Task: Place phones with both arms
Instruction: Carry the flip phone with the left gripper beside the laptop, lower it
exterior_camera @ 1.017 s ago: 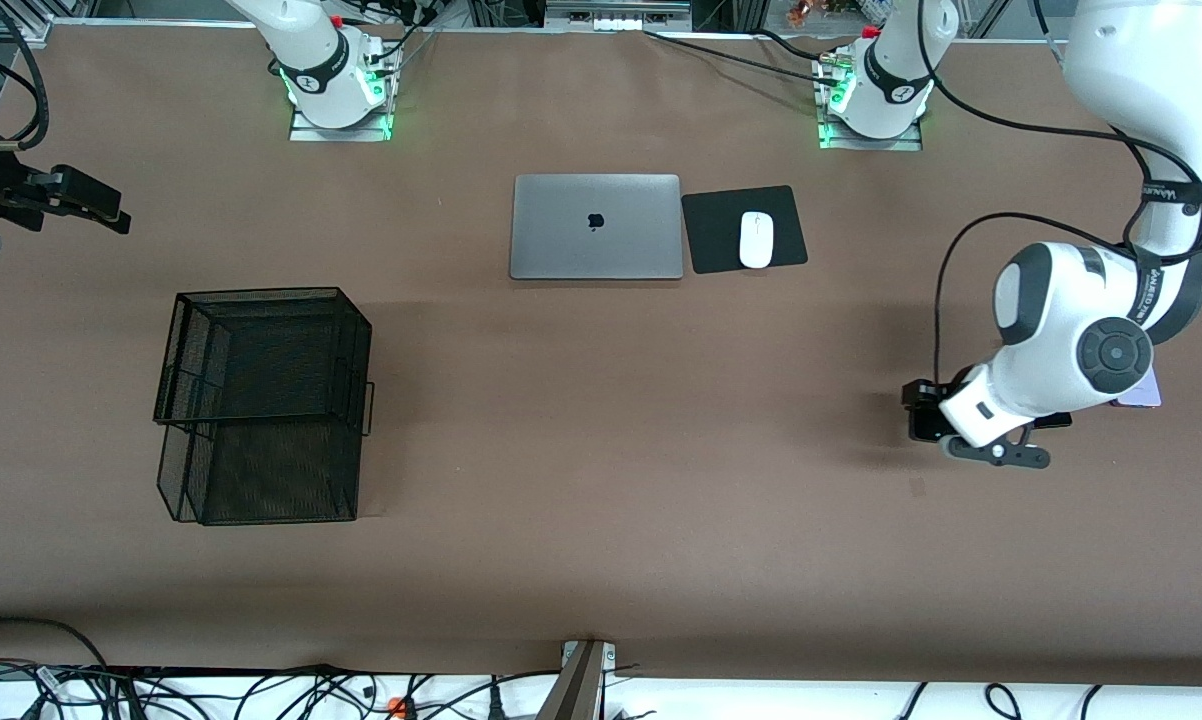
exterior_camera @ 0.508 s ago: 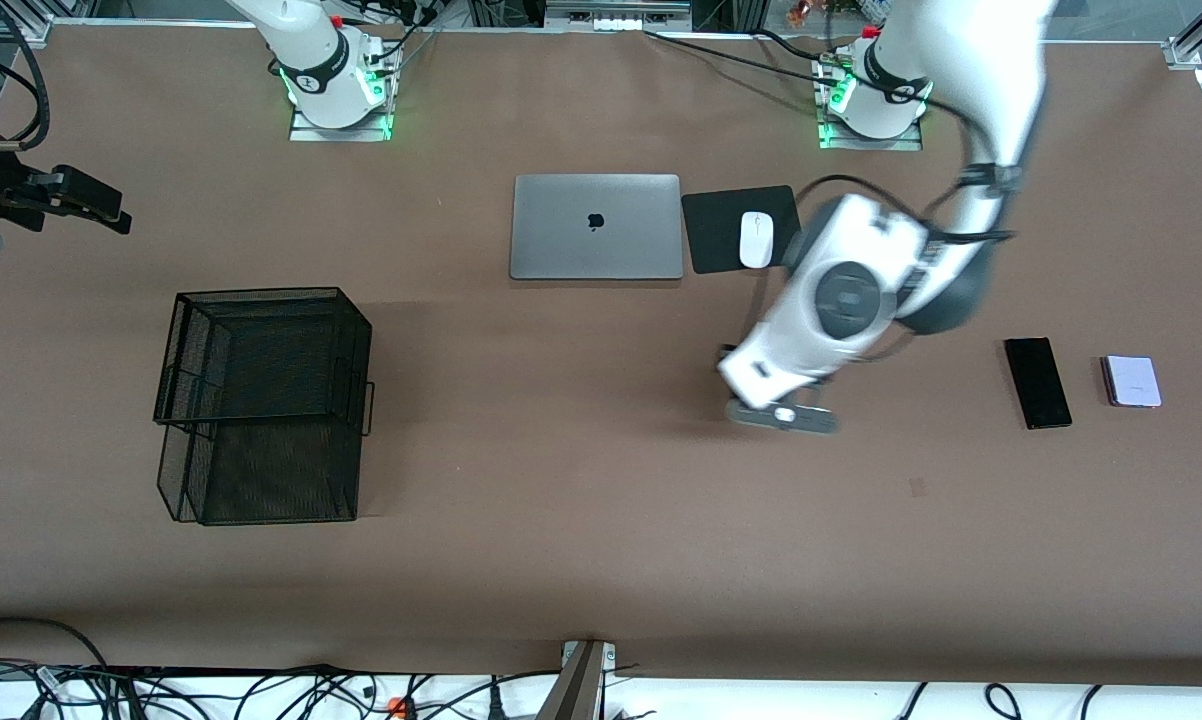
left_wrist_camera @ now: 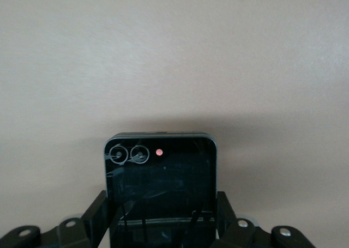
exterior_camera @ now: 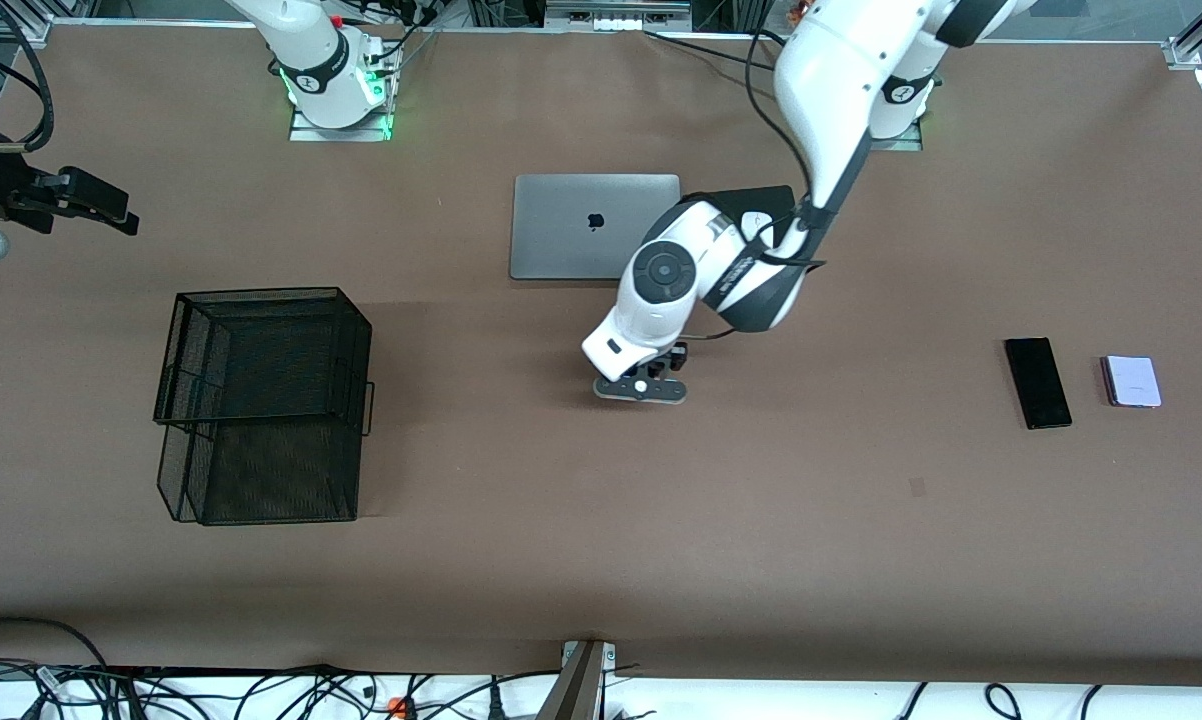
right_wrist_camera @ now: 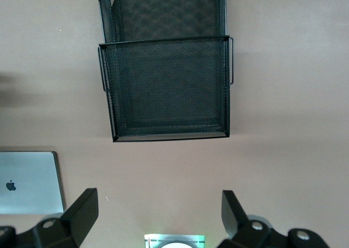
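My left gripper (exterior_camera: 641, 386) is shut on the small squarish black phone (left_wrist_camera: 161, 185). It holds the phone over bare table close to the laptop's corner. The fingers (left_wrist_camera: 94, 216) press on the phone's two sides, and its camera lenses point toward the wrist. The long slim black phone (exterior_camera: 1038, 382) and the pale lavender-white phone (exterior_camera: 1132, 381) lie flat side by side toward the left arm's end of the table. My right gripper (exterior_camera: 81, 202) waits, open and empty (right_wrist_camera: 157, 211), over the right arm's end of the table.
A black wire mesh basket (exterior_camera: 261, 400) stands toward the right arm's end and also shows in the right wrist view (right_wrist_camera: 163, 90). A shut grey laptop (exterior_camera: 581, 225) lies mid-table near the bases. The black mouse pad (exterior_camera: 756, 197) beside it is partly covered by the left arm.
The left arm has swung from the left arm's end of the table to the middle with the black phone, uncovering the other two phones. The right arm has not moved.
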{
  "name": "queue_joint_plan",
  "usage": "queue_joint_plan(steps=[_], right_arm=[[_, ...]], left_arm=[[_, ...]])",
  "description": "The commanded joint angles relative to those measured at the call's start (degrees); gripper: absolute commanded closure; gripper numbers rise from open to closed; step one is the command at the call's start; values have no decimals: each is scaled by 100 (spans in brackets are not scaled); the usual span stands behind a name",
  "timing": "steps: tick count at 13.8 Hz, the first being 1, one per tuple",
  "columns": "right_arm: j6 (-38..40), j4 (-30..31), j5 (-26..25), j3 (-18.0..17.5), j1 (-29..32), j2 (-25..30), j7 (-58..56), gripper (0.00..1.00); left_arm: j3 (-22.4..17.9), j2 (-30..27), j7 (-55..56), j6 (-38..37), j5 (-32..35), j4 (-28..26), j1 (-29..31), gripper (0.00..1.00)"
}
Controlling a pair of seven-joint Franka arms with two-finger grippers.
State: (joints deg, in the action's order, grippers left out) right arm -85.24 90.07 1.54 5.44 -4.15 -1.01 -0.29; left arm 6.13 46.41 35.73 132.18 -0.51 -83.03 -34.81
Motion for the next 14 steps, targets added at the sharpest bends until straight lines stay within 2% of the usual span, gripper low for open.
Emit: queue_joint_plan(steps=[1,3,4,8,9,10,14], right_arm=[[-2,-33,153,-17,-24,-4,-59,0],[-2,-33,250,-17,-24,-22,-68,0],[-2,-33,303,-17,-24,-31,-59,0],[-10,-33,356,-25,-24,-40,-59,0],[-10,-33,408,-17,-24,-40,-59,0],[-10,-33,417,-17,-24,-48,-59,0],[-10,-33,417,-25,-68,-48,-59,0]], left_arm=[[-94,140,-5,176,-72,200,-60,65],[-94,227,-5,203,-72,173,-140,59],[-94,263,-13,212,-55,181,-131,50],[-94,360,-22,212,-46,173,-140,46],[-94,360,-22,212,-46,173,-140,31],[-94,351,-40,203,-46,173,-131,0],[-94,54,-75,-7,-54,155,18,0]])
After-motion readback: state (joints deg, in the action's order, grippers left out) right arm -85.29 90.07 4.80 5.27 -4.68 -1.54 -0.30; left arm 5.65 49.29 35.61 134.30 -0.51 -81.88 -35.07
